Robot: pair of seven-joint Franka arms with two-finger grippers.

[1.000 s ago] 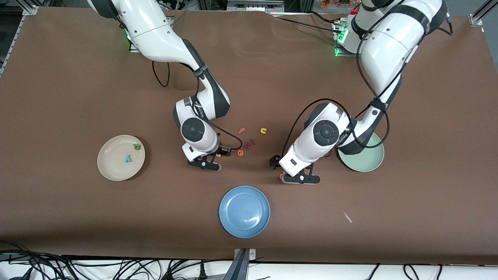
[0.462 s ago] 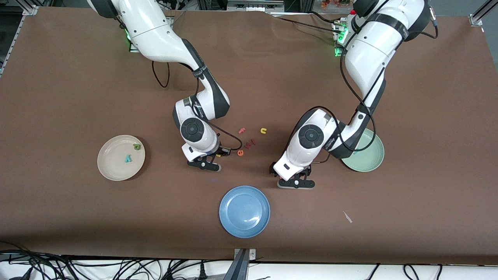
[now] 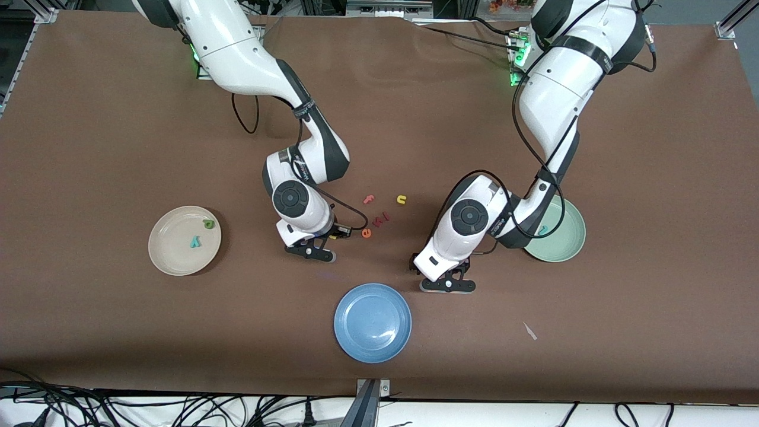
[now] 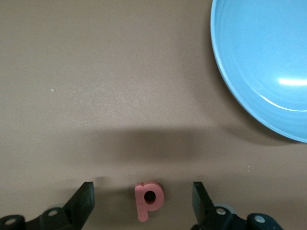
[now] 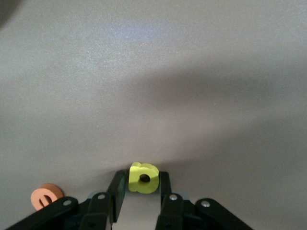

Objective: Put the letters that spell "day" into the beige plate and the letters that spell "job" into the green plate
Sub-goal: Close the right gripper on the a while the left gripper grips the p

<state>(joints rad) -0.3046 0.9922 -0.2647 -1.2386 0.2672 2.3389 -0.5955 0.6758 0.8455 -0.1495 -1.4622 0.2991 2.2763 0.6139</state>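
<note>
Beige plate (image 3: 184,240) sits toward my right arm's end of the brown counter (image 3: 89,148), with the dark green letter (image 3: 209,224) and the teal "y" (image 3: 194,241) lying in it. My right end effector (image 5: 139,188) is low at the counter, its fingers (image 5: 116,188) pressed against both sides of the yellow "a" (image 5: 143,178), an orange "e" (image 5: 46,196) just beside. The blue plate (image 3: 372,322) lies nearest the front camera. My left end effector (image 4: 143,201) is down beside it, fingers (image 4: 82,200) wide apart astride the red-pink letter (image 4: 148,199), touching nothing. The green plate (image 3: 563,234) lies partly under my left arm, a teal letter (image 3: 542,229) in it.
</note>
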